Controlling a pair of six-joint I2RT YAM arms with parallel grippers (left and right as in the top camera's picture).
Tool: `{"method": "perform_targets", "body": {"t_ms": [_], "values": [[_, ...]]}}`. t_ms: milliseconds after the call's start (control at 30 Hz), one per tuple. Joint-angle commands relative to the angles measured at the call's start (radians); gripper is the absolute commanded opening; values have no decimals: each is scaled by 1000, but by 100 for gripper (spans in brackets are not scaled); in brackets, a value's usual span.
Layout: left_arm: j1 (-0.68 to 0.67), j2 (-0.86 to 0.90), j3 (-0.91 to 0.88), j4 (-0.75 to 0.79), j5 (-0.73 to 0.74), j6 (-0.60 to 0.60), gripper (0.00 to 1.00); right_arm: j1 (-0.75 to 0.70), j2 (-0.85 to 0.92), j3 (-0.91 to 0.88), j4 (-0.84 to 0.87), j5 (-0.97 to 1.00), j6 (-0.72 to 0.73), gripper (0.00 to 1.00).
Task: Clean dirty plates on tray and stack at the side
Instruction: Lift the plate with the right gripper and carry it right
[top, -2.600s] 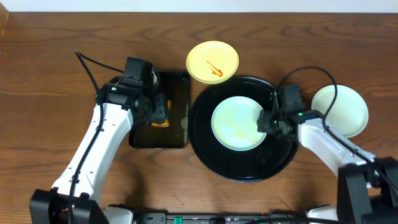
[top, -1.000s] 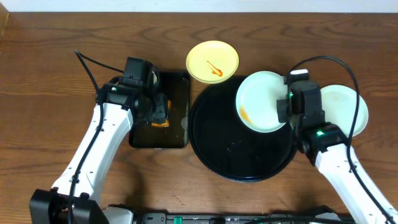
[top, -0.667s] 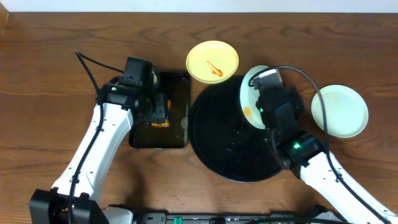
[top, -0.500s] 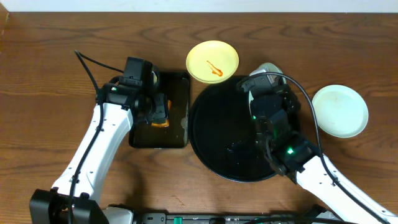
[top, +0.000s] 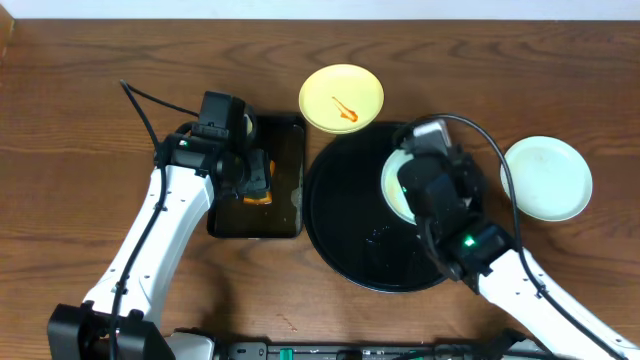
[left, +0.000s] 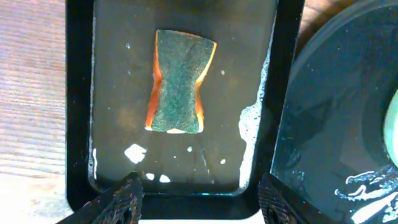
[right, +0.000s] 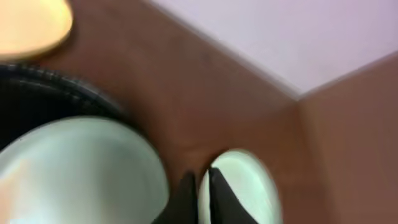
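Observation:
My right gripper (top: 420, 172) is shut but empty, above a pale mint-green plate (top: 392, 190) that lies on the right half of the round black tray (top: 340, 230). In the blurred right wrist view the fingers (right: 200, 198) are pinched together beside that plate (right: 74, 168). A second mint-green plate (top: 546, 178) lies on the table to the right of the tray and also shows in the right wrist view (right: 245, 183). A pale yellow plate (top: 341, 98) with an orange streak lies behind the tray. My left gripper (left: 202, 202) is open and empty.
A rectangular black tray (left: 78, 124) of soapy water holds an orange and green sponge (left: 178, 82), just ahead of my left fingers. This tray (top: 290, 135) stands directly left of the round tray. A pale wall (right: 261, 31) rises behind the table.
My right gripper lifted the mint-green plate off the round tray, swung it up and to the right, turned it, and it now lies on the tray's right half. The left arm has not moved.

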Motion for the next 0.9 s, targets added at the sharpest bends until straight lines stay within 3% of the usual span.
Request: {"method": "perform_targets", "body": {"t_ms": [0, 100, 333, 633, 867], "values": [[2, -9, 9, -3, -2, -1, 61, -103, 2, 1, -89, -243, 375, 25], [2, -9, 9, -3, -2, -1, 61, -194, 2, 1, -159, -379, 465, 34], [2, -9, 9, -3, -2, -1, 61, -359, 22, -2, -334, -645, 753, 45], [2, -9, 9, 1, -2, -1, 61, -366, 146, -48, -351, -755, 979, 46], [2, -9, 9, 2, -2, -1, 61, -366, 251, -66, -275, -764, 1025, 43]]}}
